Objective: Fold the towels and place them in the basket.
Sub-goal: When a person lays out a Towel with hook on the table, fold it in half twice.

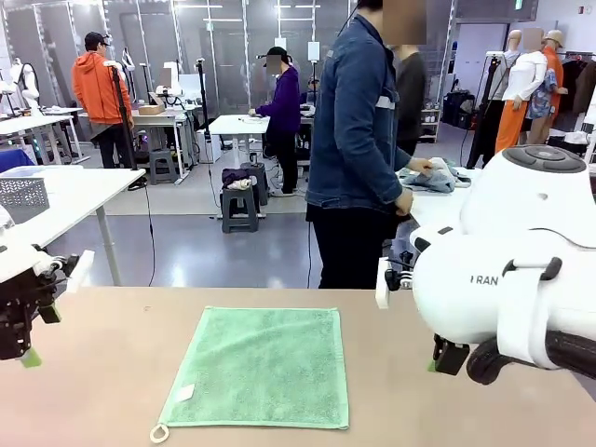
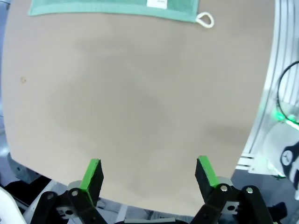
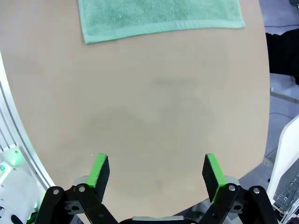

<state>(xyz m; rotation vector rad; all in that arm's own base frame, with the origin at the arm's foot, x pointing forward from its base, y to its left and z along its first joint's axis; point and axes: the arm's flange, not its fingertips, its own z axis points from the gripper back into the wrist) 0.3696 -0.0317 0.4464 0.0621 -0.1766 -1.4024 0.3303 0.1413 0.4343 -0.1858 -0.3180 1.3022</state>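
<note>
A mint green towel (image 1: 258, 366) lies flat and unfolded in the middle of the tan table, its white label and loop at the near left corner. Its edge also runs along the top of the left wrist view (image 2: 112, 8) and of the right wrist view (image 3: 159, 17). My left gripper (image 2: 148, 173) hovers open over bare table, well short of the towel; in the front view it sits at the left edge (image 1: 28, 321). My right gripper (image 3: 153, 171) is open too, above bare table to the towel's right. A basket is on another table, far left.
A person in a denim jacket (image 1: 358, 140) stands at the table's far side, turned away, hands at a side table with clothes (image 1: 433, 177). The table's edge and a metal frame (image 2: 261, 116) lie beside the left gripper. A white perforated bin (image 1: 23, 197) sits on another table, far left.
</note>
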